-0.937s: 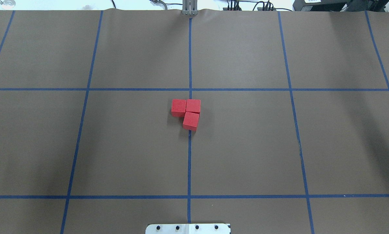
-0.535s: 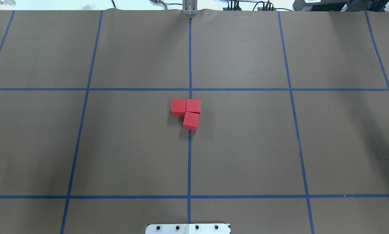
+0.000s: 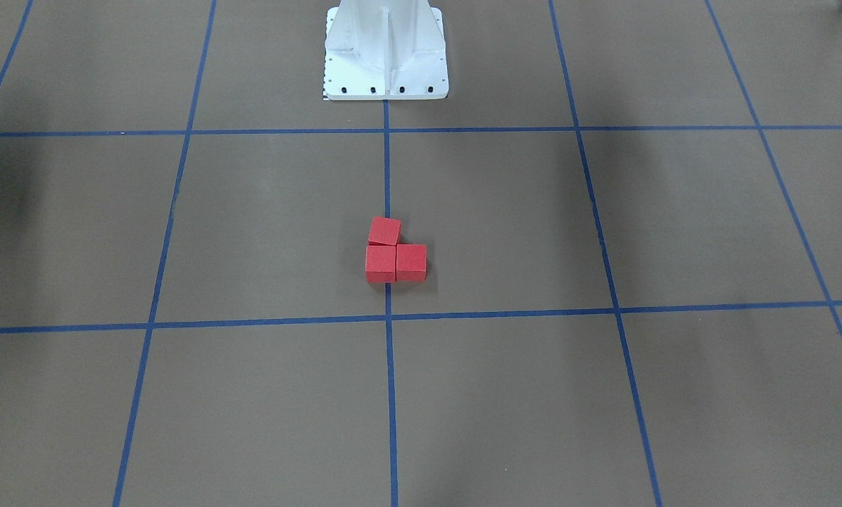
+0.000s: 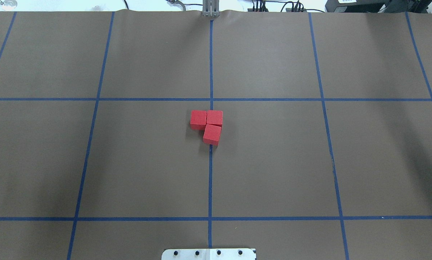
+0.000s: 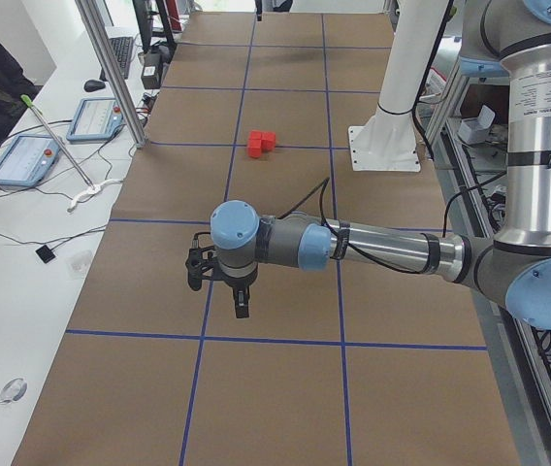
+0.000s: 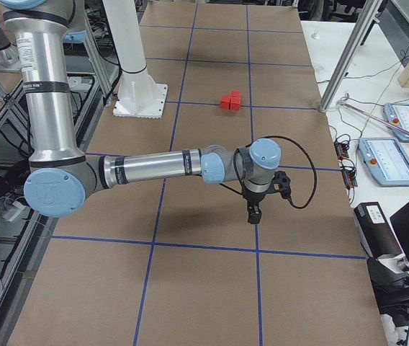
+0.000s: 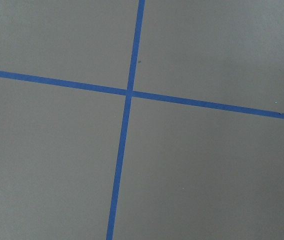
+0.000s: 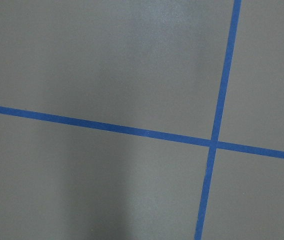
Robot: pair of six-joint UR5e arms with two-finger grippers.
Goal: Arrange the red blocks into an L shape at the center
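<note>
Blocks (image 4: 207, 126) lie touching in an L on the centre line (image 4: 210, 173), well apart from left gripper (image 5: 241, 307) and right gripper (image 6: 253, 214), neither plainly nearer; jaw openings cannot be told.

No readable text or numbers anywhere (pendant screens (image 6: 386, 160) too small).

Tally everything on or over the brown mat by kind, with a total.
Red blocks: 3
Robot arms, left arm and right arm: 2
White robot base: 1
Total: 6
</note>
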